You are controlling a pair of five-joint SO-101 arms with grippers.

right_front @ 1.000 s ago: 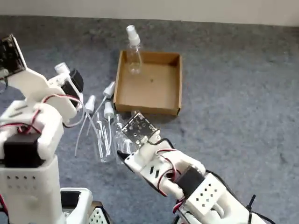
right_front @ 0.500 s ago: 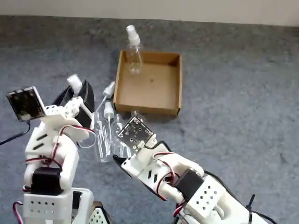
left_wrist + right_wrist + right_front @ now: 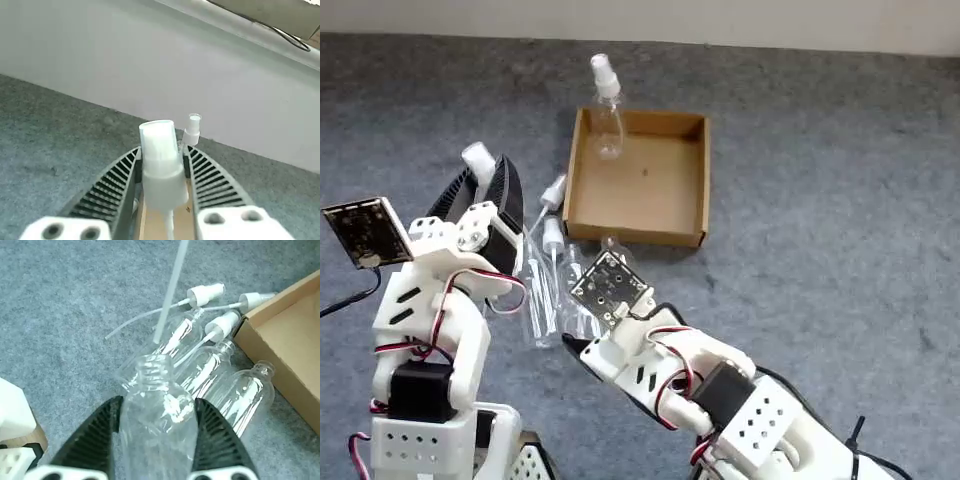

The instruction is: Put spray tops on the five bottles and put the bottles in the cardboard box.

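now the left end effector (image 3: 161,151) pinches a spray top (image 3: 160,167); the right end effector (image 3: 158,403) pinches a clear bottle (image 3: 157,427), neck open.

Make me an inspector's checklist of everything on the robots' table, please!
Surface: grey carpet-like cover, flat.
Job's things: cardboard box with one capped bottle in its far corner; three lying bottles, all open, beside the box; three loose spray tops by them.
Clutter: nothing seen.
Grippers: left gripper shut on the held spray top; right gripper shut on the held bottle, which is open; the top's dip tube points toward its neck.
Cables: red and white wires on the arms; black cable by the left arm.
Surroundings: pale wall behind.
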